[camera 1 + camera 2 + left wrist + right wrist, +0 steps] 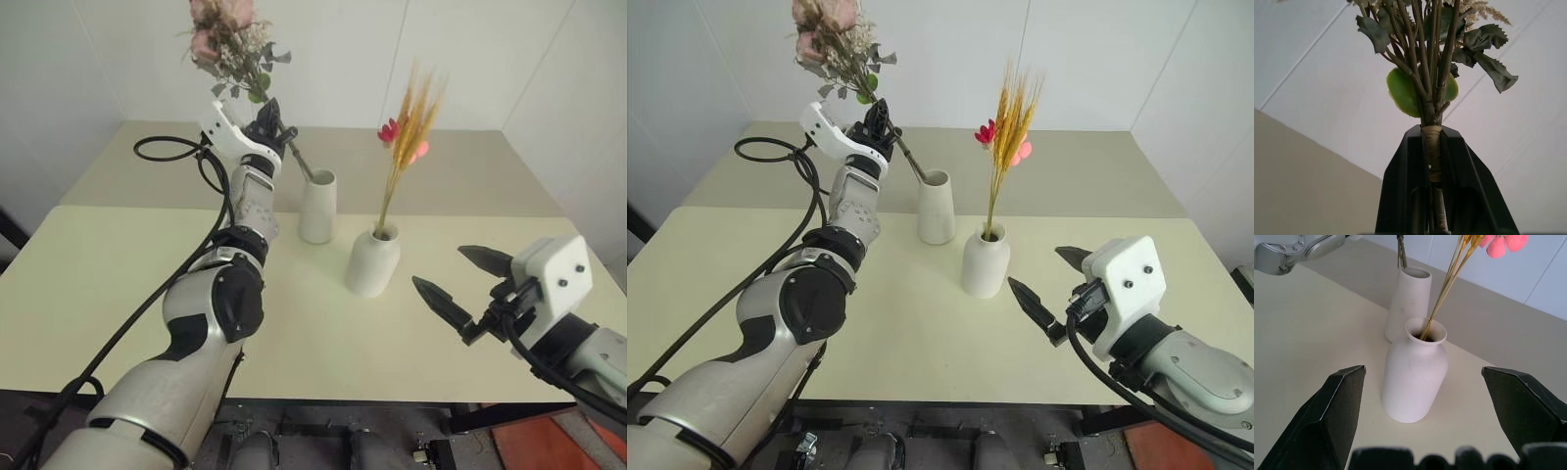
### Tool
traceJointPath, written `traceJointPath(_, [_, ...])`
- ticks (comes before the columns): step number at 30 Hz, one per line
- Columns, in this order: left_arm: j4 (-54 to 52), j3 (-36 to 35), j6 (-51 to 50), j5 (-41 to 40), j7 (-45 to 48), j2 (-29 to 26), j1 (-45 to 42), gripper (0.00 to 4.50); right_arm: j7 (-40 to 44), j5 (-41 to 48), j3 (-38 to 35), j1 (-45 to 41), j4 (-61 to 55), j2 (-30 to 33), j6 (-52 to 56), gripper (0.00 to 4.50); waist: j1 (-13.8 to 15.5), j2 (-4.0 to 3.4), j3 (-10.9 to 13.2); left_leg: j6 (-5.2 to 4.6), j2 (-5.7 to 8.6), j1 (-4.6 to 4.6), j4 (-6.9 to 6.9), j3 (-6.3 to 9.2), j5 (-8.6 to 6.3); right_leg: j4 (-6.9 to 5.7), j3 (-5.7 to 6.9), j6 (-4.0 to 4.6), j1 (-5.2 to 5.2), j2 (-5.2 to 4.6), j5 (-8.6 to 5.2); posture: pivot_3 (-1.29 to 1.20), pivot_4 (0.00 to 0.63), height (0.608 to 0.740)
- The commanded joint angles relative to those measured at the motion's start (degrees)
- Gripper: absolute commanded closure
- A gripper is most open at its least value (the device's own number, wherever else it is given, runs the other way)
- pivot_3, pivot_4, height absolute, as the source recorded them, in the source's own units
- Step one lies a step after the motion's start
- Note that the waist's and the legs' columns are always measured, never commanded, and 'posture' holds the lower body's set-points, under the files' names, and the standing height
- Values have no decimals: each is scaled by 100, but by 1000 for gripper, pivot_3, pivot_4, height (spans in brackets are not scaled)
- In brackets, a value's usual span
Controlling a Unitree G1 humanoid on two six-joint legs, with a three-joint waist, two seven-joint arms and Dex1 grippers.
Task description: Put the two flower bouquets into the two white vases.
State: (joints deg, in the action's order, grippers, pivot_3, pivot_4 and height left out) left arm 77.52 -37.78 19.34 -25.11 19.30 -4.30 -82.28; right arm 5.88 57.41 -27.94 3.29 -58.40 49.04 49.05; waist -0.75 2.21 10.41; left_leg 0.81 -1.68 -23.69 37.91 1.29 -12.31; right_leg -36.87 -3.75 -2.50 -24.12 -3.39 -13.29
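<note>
The left pincer (272, 119) is clamped on the rose bunch (227, 44) at the taped part of its stems, holding it high with the blooms tilted up and away and the bare stem ends trailing down behind the fingers. Those ends reach the mouth of the slim vase (317, 206), which stands just below and beyond the pincer; whether they are already inside I cannot tell. The bunch is gripped low on the binding, I would guess, so the stems hang free to be steered into that opening.

The right pincer (462, 287) hangs with its fingers wide apart and nothing between them, well above the table (98, 284). Just ahead of its tips stands the round vase (372, 260), already carrying the wheat bunch (407, 132), upright in the narrow neck. That half of the job looks finished, so this arm seems parked clear.
</note>
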Motion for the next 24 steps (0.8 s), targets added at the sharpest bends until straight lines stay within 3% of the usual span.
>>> traceJointPath(1, [-27,-20,0,31,-269,79,-191,4410,-57,-53,-88,30,-160,55,-202,0,4,0,0,0,0,0,0,0,0,0,0,0,0,0,0,0,150,740])
traceJointPath(10, [-59,-282,-138,-249,-278,224,-435,4410,-167,-74,-25,244,-160,228,-377,0,6,0,0,0,1,-1,0,-1,0,1,0,0,0,0,0,0,150,740])
traceJointPath(24, [-24,60,52,225,-470,177,-368,4410,-334,-257,219,339,-160,258,-604,0,4,1,0,0,1,1,0,-1,0,1,-1,0,1,0,0,0,150,740])
